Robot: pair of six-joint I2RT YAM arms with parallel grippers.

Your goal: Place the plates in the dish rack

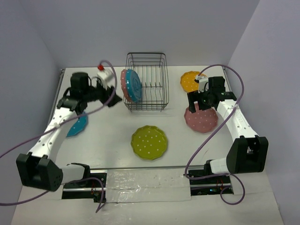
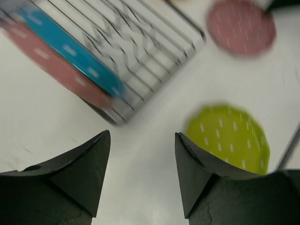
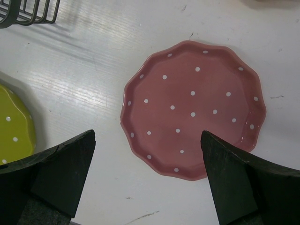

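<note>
White table [image 1: 108, 136], lilac walls [image 1: 164, 28]; L hand [image 2: 142, 136] & R hand [image 3: 147, 133] both open, empty.

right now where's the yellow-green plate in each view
Top external: yellow-green plate at lower centre, below the dish rack.
Left wrist: plate right of centre, rack at upper left.
Right wrist: plate cut off at the left edge, rack corner top left.
Shared landmark: the dish rack.

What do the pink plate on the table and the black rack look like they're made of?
The pink plate looks like glazed ceramic, possibly hard plastic: smooth, softly shiny face, moulded wavy rim. The rack looks like thin metal wire coated black: slim rods forming an open grid.
</note>
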